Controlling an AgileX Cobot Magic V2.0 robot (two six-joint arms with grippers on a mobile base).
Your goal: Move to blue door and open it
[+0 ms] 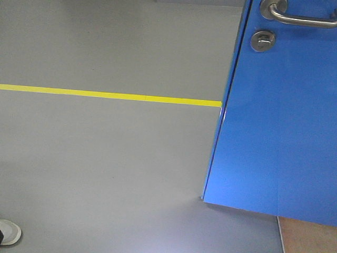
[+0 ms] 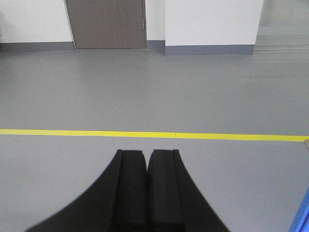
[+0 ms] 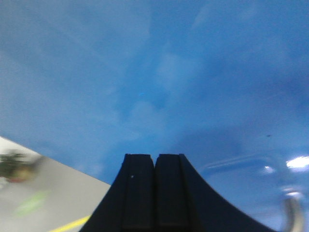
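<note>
The blue door fills the right of the front view, its panel swung at an angle with its bottom corner on the grey floor. Its silver lever handle and round lock sit at the top right. In the right wrist view the glossy door face fills the frame just ahead of my right gripper, which is shut and empty. A sliver of the door's edge shows at the lower right of the left wrist view. My left gripper is shut and empty, over the floor.
A yellow floor line runs across the grey floor to the door's edge. A white shoe tip is at the lower left. A brown door and a white wall stand far ahead. A tan patch lies under the door.
</note>
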